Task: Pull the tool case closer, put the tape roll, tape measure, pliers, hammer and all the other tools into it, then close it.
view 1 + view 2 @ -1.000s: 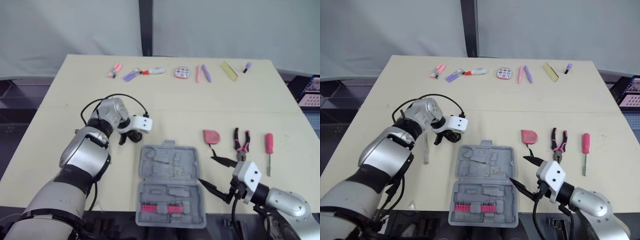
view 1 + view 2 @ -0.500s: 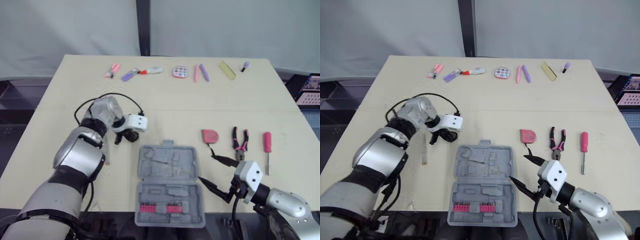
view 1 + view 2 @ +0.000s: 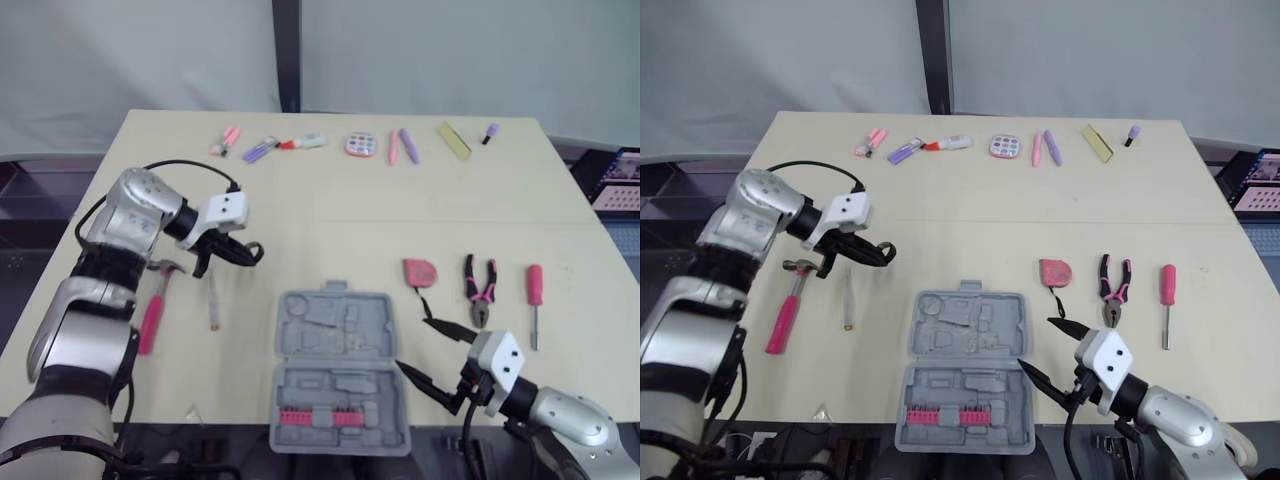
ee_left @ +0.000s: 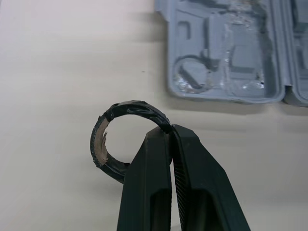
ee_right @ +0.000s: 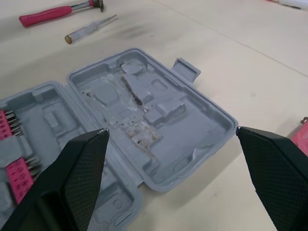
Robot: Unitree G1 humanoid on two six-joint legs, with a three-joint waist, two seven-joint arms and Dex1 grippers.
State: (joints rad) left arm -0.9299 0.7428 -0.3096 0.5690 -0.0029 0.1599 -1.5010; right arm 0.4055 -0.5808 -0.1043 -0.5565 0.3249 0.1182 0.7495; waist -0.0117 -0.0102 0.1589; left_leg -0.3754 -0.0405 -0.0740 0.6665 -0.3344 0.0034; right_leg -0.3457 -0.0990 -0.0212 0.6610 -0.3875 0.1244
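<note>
Left gripper (image 4: 169, 132), pinching the tape roll (image 4: 126, 109) by its rim, hung off the far-left corner of the tool case (image 3: 338, 368), which lay rightward and nearer the robot; right gripper (image 3: 411, 341) stood spread at the case's right edge.

The left hand (image 4: 169, 131) is swinging out leftward, away from the tool case (image 3: 338, 368), apparently carrying the tape roll (image 4: 126, 109) pinched between its fingers and uncovering the hammer (image 3: 152, 310).
</note>
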